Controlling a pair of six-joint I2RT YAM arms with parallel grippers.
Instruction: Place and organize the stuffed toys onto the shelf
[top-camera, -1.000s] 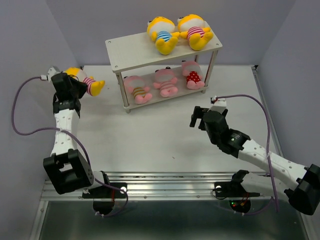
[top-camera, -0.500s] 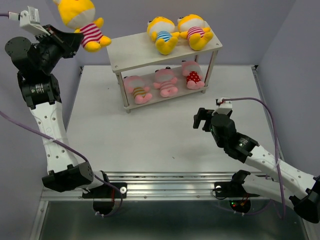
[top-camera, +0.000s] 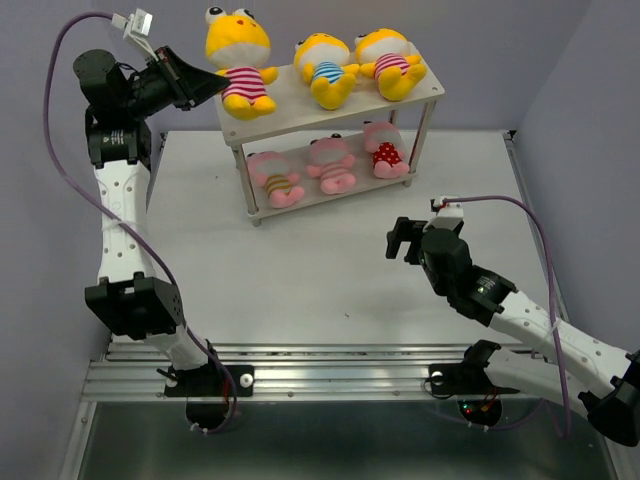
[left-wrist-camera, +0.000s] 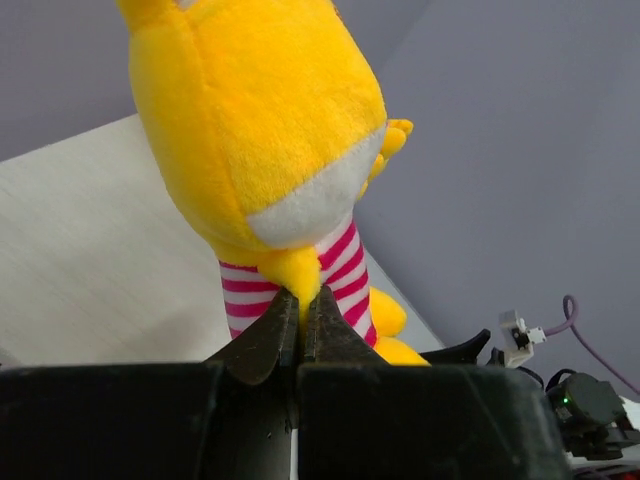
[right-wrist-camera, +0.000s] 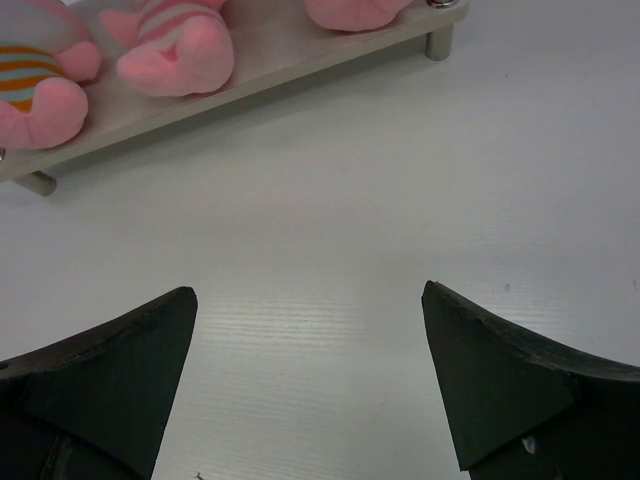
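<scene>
Top external view: the left pincer (top-camera: 205, 88) is pinching a fuzzy yellow plush animal in a pink-striped shirt (top-camera: 240, 62) by a nub of its yellow fabric. The toy is upright at the left end of the top board of the off-white two-tier shelf (top-camera: 300, 112), near the far edge of the table (top-camera: 300, 300). Two other yellow plushies (top-camera: 325, 70) lie beside it, so three yellow up top and three pink plushies (top-camera: 330, 165) on the lower board. The right pincer (right-wrist-camera: 308, 290) is spread wide over the smooth white table, holding nothing.

yellow toy (left-wrist-camera: 260, 130), head past top edge
</scene>
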